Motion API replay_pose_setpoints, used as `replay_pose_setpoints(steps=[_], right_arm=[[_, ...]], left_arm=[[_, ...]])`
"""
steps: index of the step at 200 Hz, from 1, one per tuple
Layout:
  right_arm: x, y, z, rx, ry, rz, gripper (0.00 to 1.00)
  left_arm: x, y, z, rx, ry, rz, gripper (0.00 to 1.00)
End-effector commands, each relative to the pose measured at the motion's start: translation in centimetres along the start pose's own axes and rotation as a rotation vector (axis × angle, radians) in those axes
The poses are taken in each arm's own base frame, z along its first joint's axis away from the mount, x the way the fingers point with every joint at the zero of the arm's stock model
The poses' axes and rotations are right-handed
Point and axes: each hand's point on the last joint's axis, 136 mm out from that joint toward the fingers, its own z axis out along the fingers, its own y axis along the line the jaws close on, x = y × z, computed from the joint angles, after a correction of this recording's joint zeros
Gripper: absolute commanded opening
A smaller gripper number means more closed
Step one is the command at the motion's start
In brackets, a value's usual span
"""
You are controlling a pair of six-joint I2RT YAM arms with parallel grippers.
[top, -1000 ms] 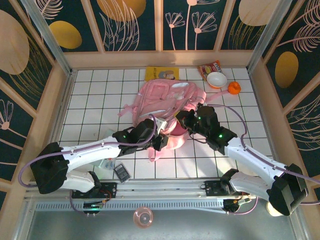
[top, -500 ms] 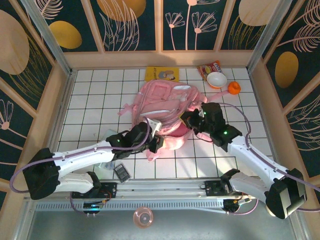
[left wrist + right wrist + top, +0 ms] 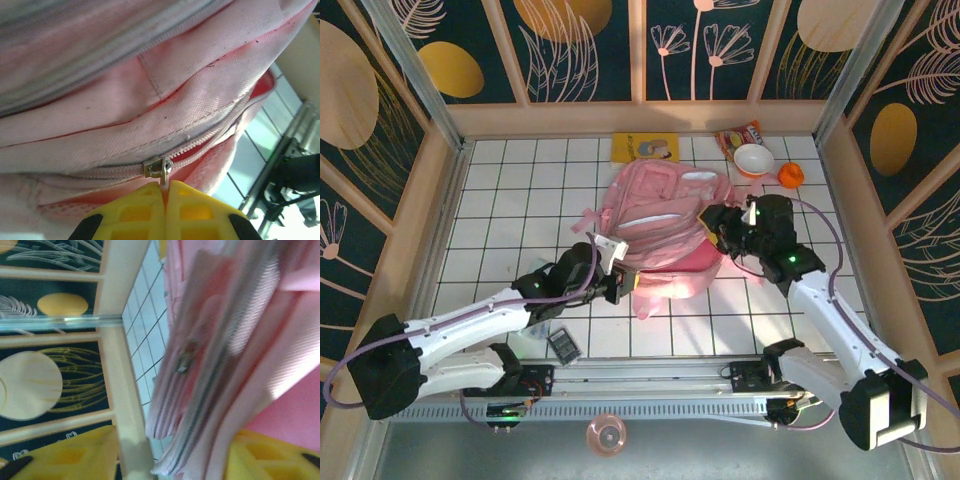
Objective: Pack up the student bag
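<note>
At the far left, a long low reach of the left arm from its near-corner base over the white tiled worktop, forearm angled up and rightward. Beside it on the tiles, a small dark calculator. At the end of that reach, the left gripper, against the near left edge of the student bag. From the left wrist camera: closed tight, both yellow fingers pressed together on the metal zip pull, with the zip parted to the right of the slider and red showing in the gap; contents hidden. Mid-worktop, the pink bag itself, lying flat, lighter front pocket upward, top toward the far wall. Just behind its top, a yellow book. Further right, a snack packet, a white bowl just in front of it with a plain white inside, and a small orange object beside the bowl. At the bag's right edge, the right gripper, at the tip of the right arm, raised from the near right base and bent inward. From the right wrist camera: spread open, yellow fingers well apart, with the bag's folded edge between them, against one finger and clear of the other.
</note>
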Motion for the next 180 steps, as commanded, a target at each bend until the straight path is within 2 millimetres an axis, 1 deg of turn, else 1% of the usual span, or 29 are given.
replay_pose_setpoints(steps=[1, 10, 16, 21, 33, 55, 73, 80, 89, 90, 92, 101, 108, 116, 121, 124, 127, 129, 132, 149, 165, 180], right_arm=[[1.9, 2.5, 0.0, -0.118, -0.021, 0.020, 0.58], [2.5, 1.9, 0.3, -0.109, -0.030, 0.048, 0.59], [2.2, 1.3, 0.5, -0.103, -0.055, 0.073, 0.60], [2.8, 1.2, 0.6, -0.106, -0.049, 0.084, 0.60], [3.1, 1.0, 0.7, -0.117, -0.062, 0.111, 0.61], [3.6, 1.0, 1.1, -0.111, -0.075, 0.122, 0.62], [4.5, 0.8, 1.7, -0.091, -0.059, 0.117, 0.62], [4.8, 0.8, 2.0, -0.085, -0.048, 0.111, 0.59], [5.2, 0.8, 2.4, -0.076, -0.029, 0.093, 0.47], [5.2, 0.8, 2.4, -0.073, -0.028, 0.089, 0.44], [5.2, 0.7, 2.5, -0.071, -0.027, 0.087, 0.44], [5.0, 0.8, 2.4, -0.062, -0.030, 0.056, 0.24], [4.4, 1.0, 2.1, -0.049, -0.033, 0.019, 0.12], [3.8, 1.0, 1.6, -0.034, -0.030, -0.011, 0.05], [3.0, 1.1, 1.1, -0.026, -0.026, -0.038, 0.01], [2.8, 1.1, 0.9, -0.023, -0.024, -0.047, 0.00], [3.0, 1.4, 0.7, -0.026, -0.005, -0.067, 0.00], [2.3, 1.3, 0.4, -0.021, -0.017, -0.068, 0.00], [1.9, 1.4, 0.1, -0.021, -0.015, -0.081, 0.00], [0.0, 1.7, -1.8, -0.013, 0.005, -0.149, 0.00], [-1.2, 2.1, -3.2, -0.021, 0.044, -0.195, 0.00], [-1.6, 2.6, -4.0, -0.050, 0.112, -0.225, 0.00]], left_arm=[[-3.4, -4.8, 0.2, 0.207, -0.072, 0.062, 0.00], [-4.3, -5.6, 0.5, 0.232, -0.083, 0.063, 0.00], [-5.0, -6.2, 0.6, 0.252, -0.092, 0.068, 0.00], [-5.3, -6.7, 0.7, 0.268, -0.095, 0.072, 0.00], [-6.0, -7.5, 1.0, 0.297, -0.096, 0.071, 0.00], [-6.3, -8.1, 1.6, 0.320, -0.087, 0.091, 0.00], [-6.5, -8.2, 1.6, 0.322, -0.090, 0.100, 0.00], [-6.6, -8.3, 1.7, 0.321, -0.090, 0.102, 0.00], [-6.7, -8.1, 1.7, 0.305, -0.089, 0.102, 0.00], [-6.6, -8.0, 1.7, 0.302, -0.087, 0.102, 0.00], [-6.7, -7.9, 1.7, 0.295, -0.088, 0.101, 0.00], [-6.5, -7.0, 1.8, 0.244, -0.081, 0.099, 0.00], [-6.2, -6.0, 2.0, 0.192, -0.068, 0.097, 0.00], [-5.7, -4.8, 2.0, 0.137, -0.054, 0.097, 0.00], [-5.3, -4.0, 1.9, 0.107, -0.043, 0.091, 0.00], [-5.1, -3.6, 1.9, 0.092, -0.038, 0.086, 0.00], [-4.9, -3.1, 1.8, 0.080, -0.035, 0.079, 0.00], [-4.8, -2.9, 1.8, 0.073, -0.033, 0.075, 0.00], [-4.5, -2.4, 1.7, 0.063, -0.030, 0.068, 0.00], [-3.6, -0.2, 0.9, 0.016, -0.031, 0.041, 0.00], [-3.1, 1.6, 0.2, -0.036, -0.042, 0.045, 0.00], [-2.9, 3.1, -0.2, -0.087, -0.053, 0.052, 0.00]])
